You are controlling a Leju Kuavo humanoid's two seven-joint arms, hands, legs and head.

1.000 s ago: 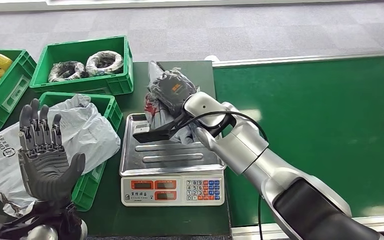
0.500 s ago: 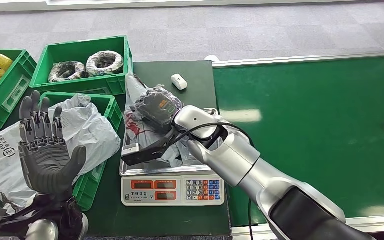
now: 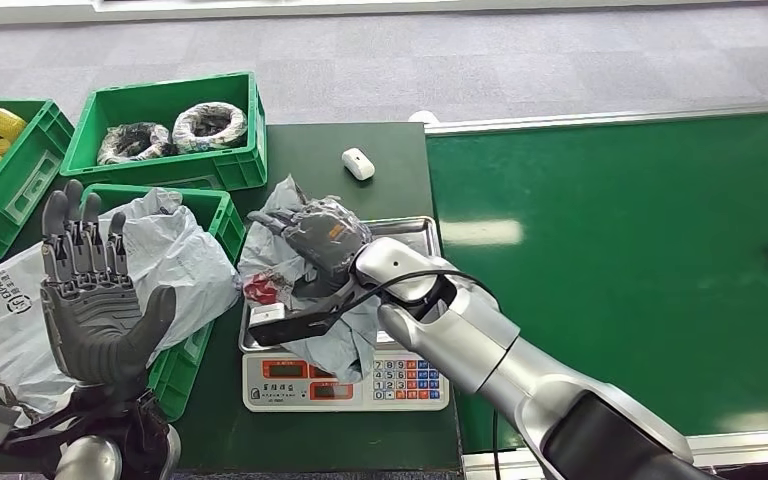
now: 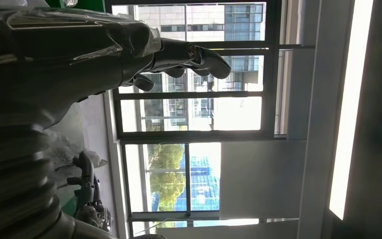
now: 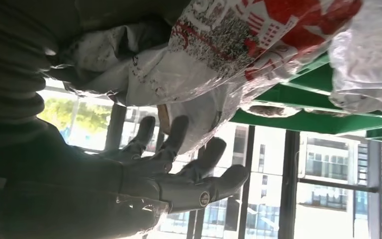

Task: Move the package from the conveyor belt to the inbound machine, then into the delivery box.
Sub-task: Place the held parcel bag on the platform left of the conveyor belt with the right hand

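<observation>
The package (image 3: 290, 275) under the right hand (image 3: 322, 235) is grey plastic with a red-and-white printed patch. Beside that hand, the crates (image 3: 222, 165) are bright green, the belt (image 3: 620, 270) darker green, and the scale (image 3: 345, 380) silver with red displays and blue, white and orange keys.
</observation>
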